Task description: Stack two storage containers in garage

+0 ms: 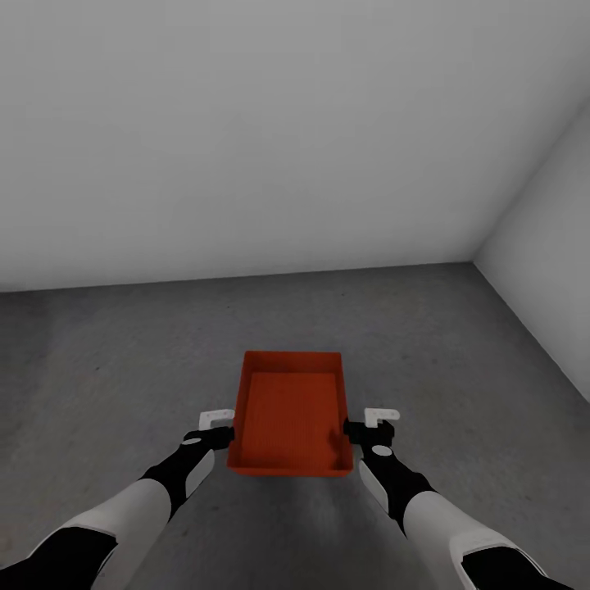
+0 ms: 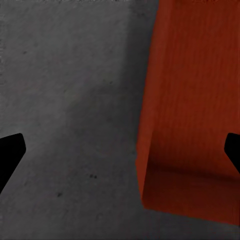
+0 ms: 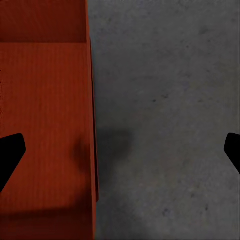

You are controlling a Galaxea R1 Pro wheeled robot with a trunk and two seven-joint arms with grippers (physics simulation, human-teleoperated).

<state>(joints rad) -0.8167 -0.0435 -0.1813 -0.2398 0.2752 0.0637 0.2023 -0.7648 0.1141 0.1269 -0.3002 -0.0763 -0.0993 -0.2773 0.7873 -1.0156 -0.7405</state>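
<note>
One red-orange open-topped storage container lies on the dark concrete floor of the garage, straight ahead of me. My left gripper is at its left wall, open. In the left wrist view the left gripper has its jaws wide apart, with the container's wall running between the fingertips. My right gripper is at the right wall, open. The right wrist view has the right gripper straddling the container's rim, one fingertip over the container's inside.
White walls close the room ahead, and a side wall meets them at the corner on the right. Bare concrete stretches to the left, right and beyond the container.
</note>
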